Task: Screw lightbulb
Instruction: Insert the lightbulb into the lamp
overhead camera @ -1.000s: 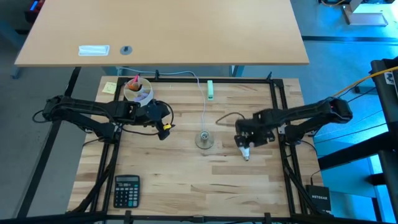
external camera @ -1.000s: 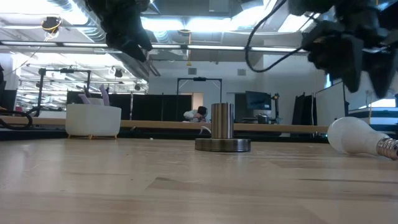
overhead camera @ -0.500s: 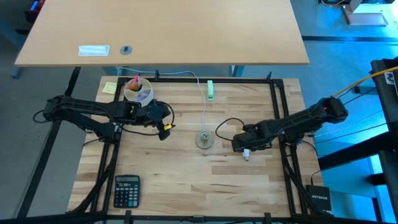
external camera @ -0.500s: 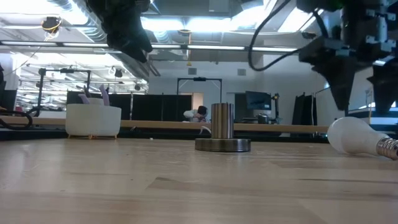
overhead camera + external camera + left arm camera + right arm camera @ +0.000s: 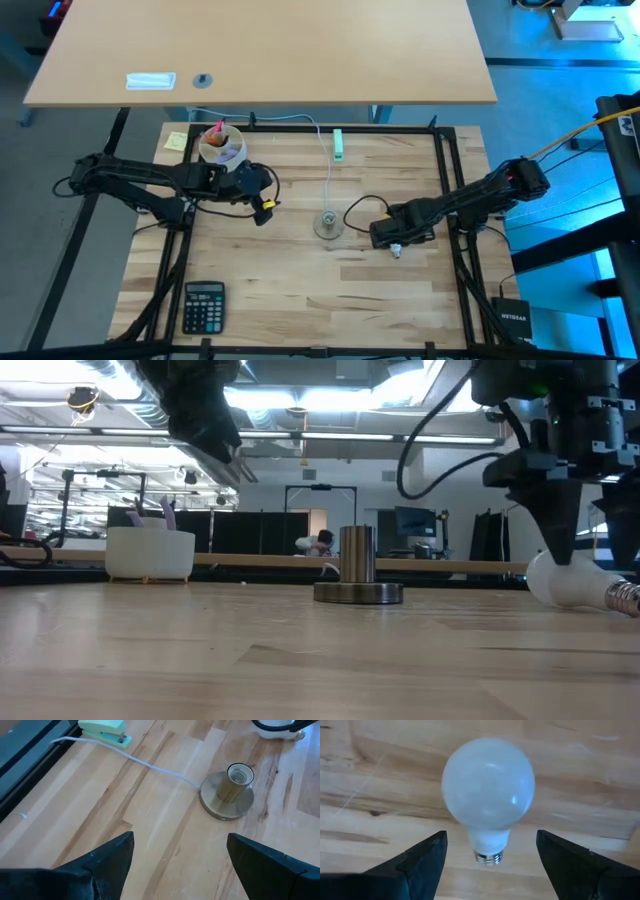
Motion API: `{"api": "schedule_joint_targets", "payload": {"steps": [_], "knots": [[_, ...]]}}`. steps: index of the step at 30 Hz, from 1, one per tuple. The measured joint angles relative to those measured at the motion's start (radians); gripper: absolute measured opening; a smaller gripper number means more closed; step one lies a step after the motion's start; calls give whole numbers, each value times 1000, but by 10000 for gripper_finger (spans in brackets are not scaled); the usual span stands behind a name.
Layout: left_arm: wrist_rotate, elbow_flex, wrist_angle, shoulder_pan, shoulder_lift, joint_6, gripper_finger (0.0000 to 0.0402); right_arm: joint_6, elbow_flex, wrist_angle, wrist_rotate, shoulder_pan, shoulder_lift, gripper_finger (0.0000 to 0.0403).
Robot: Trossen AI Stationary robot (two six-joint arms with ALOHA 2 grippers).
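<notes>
The lightbulb (image 5: pixel 488 792) is seen lying on the bench (image 5: pixel 300 290), straddled by the spread right gripper (image 5: pixel 490 855); the left gripper (image 5: pixel 180 855) is held spread, well apart from it

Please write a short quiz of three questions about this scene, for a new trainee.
1. True or false: the bulb is already screwed into the socket.
2. Which gripper is over the bulb? A) left gripper B) right gripper
3. Fill in: the bulb lies on its ____ on the table.

Key:
1. False. The socket is empty and the bulb lies apart from it.
2. B. Its fingers are open on either side of the bulb; the left gripper hangs open farther off.
3. side
</notes>
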State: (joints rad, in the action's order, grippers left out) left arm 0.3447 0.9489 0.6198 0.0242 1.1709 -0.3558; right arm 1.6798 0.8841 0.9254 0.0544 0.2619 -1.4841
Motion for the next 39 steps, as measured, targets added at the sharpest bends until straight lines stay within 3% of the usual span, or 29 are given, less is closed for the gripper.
{"api": "schedule_joint_targets", "payload": {"steps": [7,16,23,33,39], "knots": [[0,0,-1,0,0,4,310,11,-84,-103,31,1,0,308],[0,0,-3,0,0,3,310,-13,-92,-140,-46,0,0,308],[0,0,-3,0,0,-3,310,23,-146,-234,-12,0,-1,308],[0,0,-2,0,0,-24,310,24,-146,-234,-70,0,-1,308],[0,0,-2,0,1,-21,310,20,-146,-226,-30,0,-32,308]]}}
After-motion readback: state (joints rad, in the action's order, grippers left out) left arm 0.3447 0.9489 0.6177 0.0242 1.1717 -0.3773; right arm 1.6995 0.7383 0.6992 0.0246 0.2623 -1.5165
